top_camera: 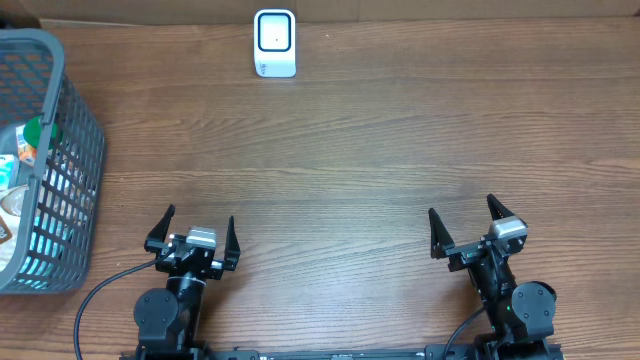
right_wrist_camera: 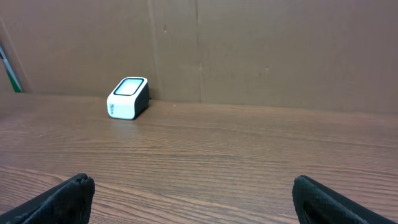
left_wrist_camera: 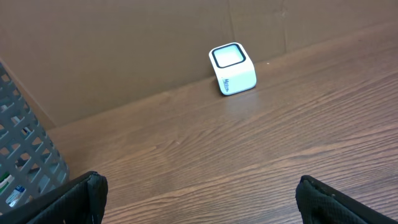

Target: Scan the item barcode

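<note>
One broad wood-grain table (top_camera: 380, 150) fills your overhead view, backed along its far edge by a brown cardboard wall (right_wrist_camera: 280, 50) that both wrist cameras face.

At the table's left edge stands a grey plastic lattice basket (top_camera: 78, 170). It holds the packaged items (top_camera: 18, 165), among them something with a green top and packets in white and teal. Their printing is too small for you to read, and no barcode shows.

Your left gripper (top_camera: 200, 217) sits at the near edge, just right of the basket. Its jaws are spread wide and grasp nothing, with bare table between the black fingertips in the wrist view. A black cable (top_camera: 95, 295) loops out beside its base.

Your right gripper (top_camera: 462, 206) is at the near edge on the other side, well apart from the left. It is likewise fully spread and empty.

The white barcode scanner (top_camera: 274, 42) stands at the far edge against the wall, its dark-framed window tilted upward. It is well apart from both grippers and the basket. A small blue mark on its side is visible in the left wrist view but cannot be read.
</note>
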`<state>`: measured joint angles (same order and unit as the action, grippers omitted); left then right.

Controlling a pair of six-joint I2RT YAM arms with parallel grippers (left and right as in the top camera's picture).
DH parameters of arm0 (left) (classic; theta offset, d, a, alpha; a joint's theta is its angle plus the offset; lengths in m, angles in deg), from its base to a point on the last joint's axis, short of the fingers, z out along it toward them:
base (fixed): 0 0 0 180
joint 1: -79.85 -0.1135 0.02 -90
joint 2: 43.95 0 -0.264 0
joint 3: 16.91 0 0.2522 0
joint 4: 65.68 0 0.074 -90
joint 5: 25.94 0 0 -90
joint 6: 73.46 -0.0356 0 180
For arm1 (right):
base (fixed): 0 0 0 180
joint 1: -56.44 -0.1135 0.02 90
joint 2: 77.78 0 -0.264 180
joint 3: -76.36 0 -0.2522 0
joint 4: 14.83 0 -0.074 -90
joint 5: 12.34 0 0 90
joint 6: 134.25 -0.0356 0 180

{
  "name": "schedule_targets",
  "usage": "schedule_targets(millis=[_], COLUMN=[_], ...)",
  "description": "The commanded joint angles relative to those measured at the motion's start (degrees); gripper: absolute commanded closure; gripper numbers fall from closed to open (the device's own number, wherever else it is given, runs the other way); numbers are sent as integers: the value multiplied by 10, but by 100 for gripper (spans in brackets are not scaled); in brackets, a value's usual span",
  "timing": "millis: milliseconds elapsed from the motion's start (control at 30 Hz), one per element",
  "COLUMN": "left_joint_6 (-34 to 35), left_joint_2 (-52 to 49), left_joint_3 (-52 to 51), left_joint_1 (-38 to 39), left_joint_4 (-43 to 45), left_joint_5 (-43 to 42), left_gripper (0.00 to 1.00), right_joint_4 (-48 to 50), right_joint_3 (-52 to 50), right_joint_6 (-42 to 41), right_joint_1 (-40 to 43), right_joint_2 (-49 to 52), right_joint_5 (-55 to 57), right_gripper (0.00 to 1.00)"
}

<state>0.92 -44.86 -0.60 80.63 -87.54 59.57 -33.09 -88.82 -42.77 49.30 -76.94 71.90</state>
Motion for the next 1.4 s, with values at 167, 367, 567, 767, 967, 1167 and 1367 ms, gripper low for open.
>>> schedule_targets(millis=[167, 367, 567, 767, 967, 1167, 1367], left_joint_6=[-2, -15, -24, -9, 67, 84, 84], left_joint_2=[3, 3, 3, 3, 2, -49, -218], left_joint_3=[-5, -5, -5, -5, 9, 97, 284], left_joint_1=[4, 4, 4, 4, 4, 4, 4], left_joint_4=[2, 7, 2, 15, 17, -19, -108], left_joint_5=[4, 5, 4, -6, -40, -42, -50], left_gripper=[0, 0, 0, 0, 0, 0, 0], right_joint_4=[3, 3, 3, 3, 3, 3, 3], right_joint_3=[-6, -6, -6, -6, -6, -6, -6], right_joint_6=[1, 1, 1, 1, 1, 1, 1], right_joint_1=[1, 1, 1, 1, 1, 1, 1], right_joint_2=[-7, -7, -7, -7, -7, -7, -7], right_joint_5=[-3, -3, -3, -3, -3, -3, -3], right_gripper=[0, 0, 0, 0, 0, 0, 0])
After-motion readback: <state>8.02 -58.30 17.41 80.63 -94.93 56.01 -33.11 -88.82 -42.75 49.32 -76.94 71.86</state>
